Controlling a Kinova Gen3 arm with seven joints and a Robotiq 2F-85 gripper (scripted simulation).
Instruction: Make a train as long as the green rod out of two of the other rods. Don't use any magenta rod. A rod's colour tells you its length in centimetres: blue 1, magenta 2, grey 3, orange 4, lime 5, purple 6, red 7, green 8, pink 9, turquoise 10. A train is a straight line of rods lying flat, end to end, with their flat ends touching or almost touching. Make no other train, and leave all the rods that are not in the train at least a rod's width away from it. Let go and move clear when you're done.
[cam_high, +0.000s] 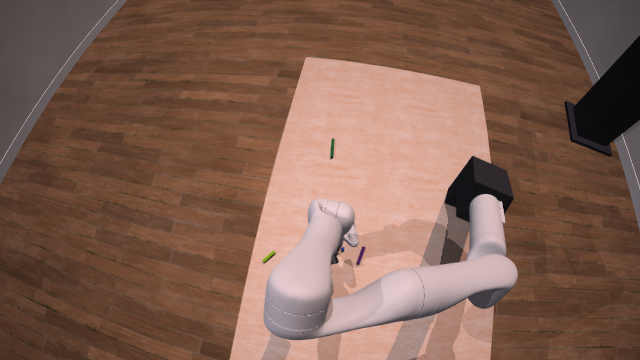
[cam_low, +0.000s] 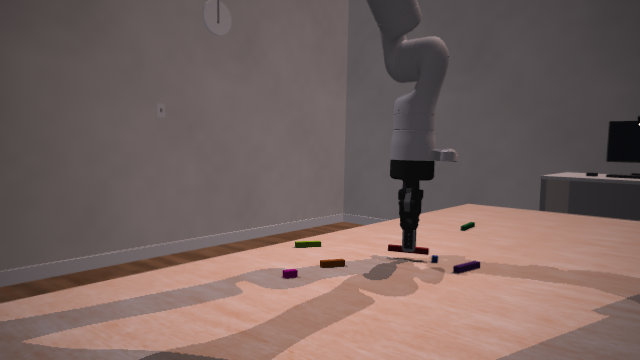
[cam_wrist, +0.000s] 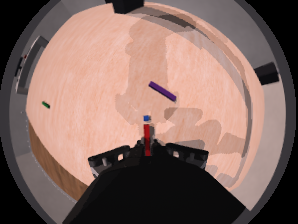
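Observation:
My gripper (cam_low: 409, 246) is shut on the red rod (cam_low: 415, 252) at its middle and holds it level, very low over the table. In the wrist view the red rod (cam_wrist: 147, 140) runs straight out between the fingers, its far end close to the small blue rod (cam_wrist: 147, 119). The blue rod (cam_low: 434, 258) lies just right of the red rod's end in the exterior view. The purple rod (cam_low: 466, 266) lies further right; it also shows in the wrist view (cam_wrist: 162, 91) and in the top view (cam_high: 360, 255). The green rod (cam_high: 332, 148) (cam_low: 467, 226) lies far off.
A lime rod (cam_low: 307, 244), an orange rod (cam_low: 332, 262) and a magenta rod (cam_low: 289, 273) lie to the left in the exterior view. The lime rod (cam_high: 269, 257) sits near the table's edge. The black robot base (cam_high: 480, 186) stands at the right edge.

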